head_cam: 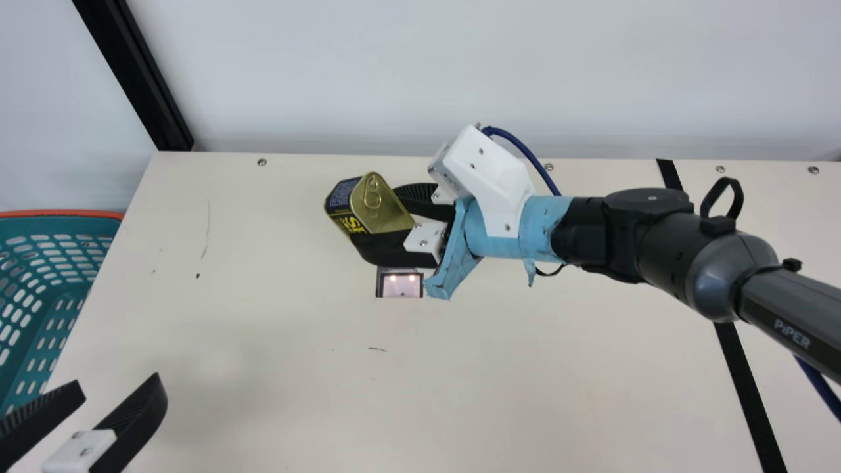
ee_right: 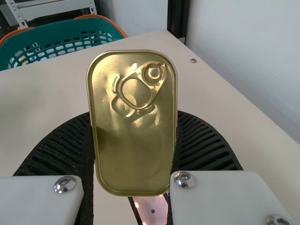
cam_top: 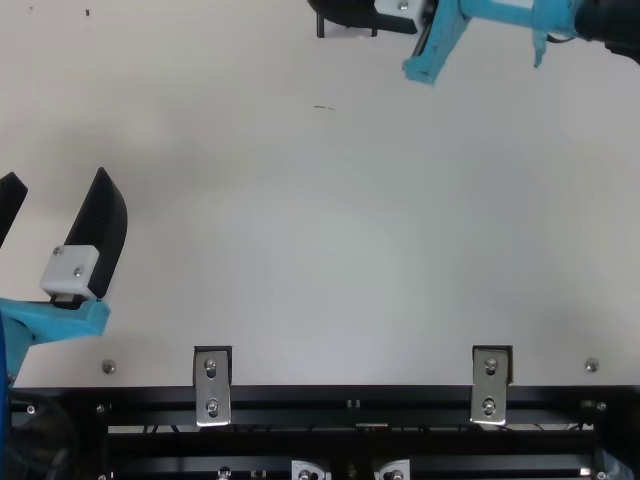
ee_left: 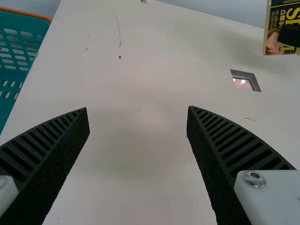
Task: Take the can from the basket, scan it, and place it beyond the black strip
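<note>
- Holding the rectangular pull-tab can point(head_cam: 364, 207) in the right hand point(head_cam: 380, 220), pressing both sides between ribbed fingers.
- Hanging raised above the counter point(head_cam: 525, 374), near the lit scanner window point(head_cam: 401, 285), on the basket's side of the black strip point(head_cam: 749, 401).
- Turning the gold lid and ring tab toward the right wrist view.
- Spreading the left hand point(head_cam: 118, 383) wide near the teal basket point(head_cam: 66, 213).
- Passing over the black strip with the right arm point(head_cam: 663, 243).
</note>
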